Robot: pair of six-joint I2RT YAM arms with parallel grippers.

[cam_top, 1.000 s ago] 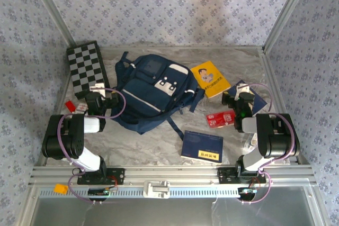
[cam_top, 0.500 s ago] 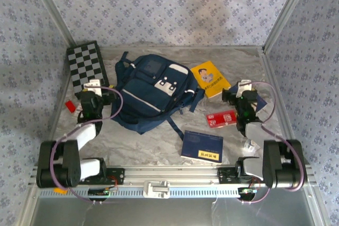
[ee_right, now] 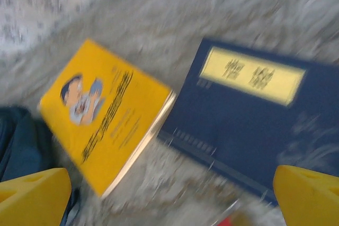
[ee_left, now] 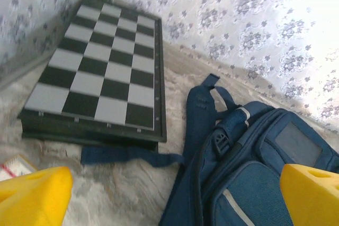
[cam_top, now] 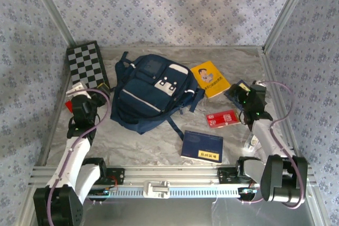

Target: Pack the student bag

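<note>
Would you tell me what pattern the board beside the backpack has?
The board is black-and-white checkered; best in left wrist view.

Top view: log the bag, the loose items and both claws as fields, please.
bag: lying left of centre
checkerboard: back left, beside bag
yellow book: right of bag
near blue book: front centre
far blue book: right side
red pack: between the blue books
left claw: open, empty, left of bag
right claw: open, empty, by far blue book
</note>
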